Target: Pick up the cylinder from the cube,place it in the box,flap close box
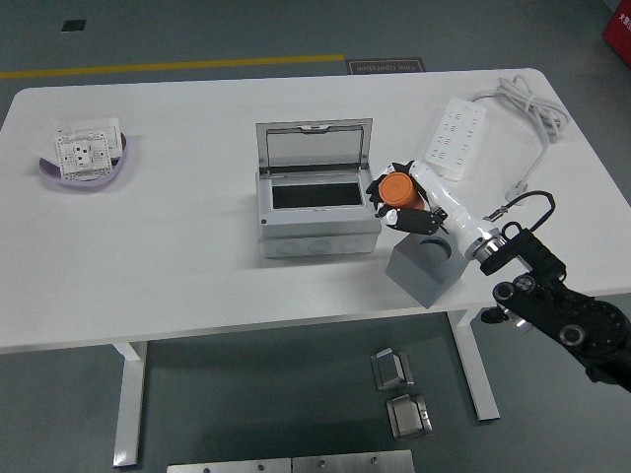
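My right hand [402, 200] is shut on an orange cylinder [395, 190] and holds it in the air beside the right edge of the grey box [315, 228]. The box stands at the table's middle with its lid [314, 147] up and its dark inside showing. The grey cube [425, 266] sits near the table's front edge, below and right of the hand, with a round hole in its top. My left arm is out of view.
A white power strip [455, 137] with its cable [527, 123] lies at the back right. A purple dish [85, 169] with a white socket plate on it stands at the far left. Metal parts lie on the floor under the table.
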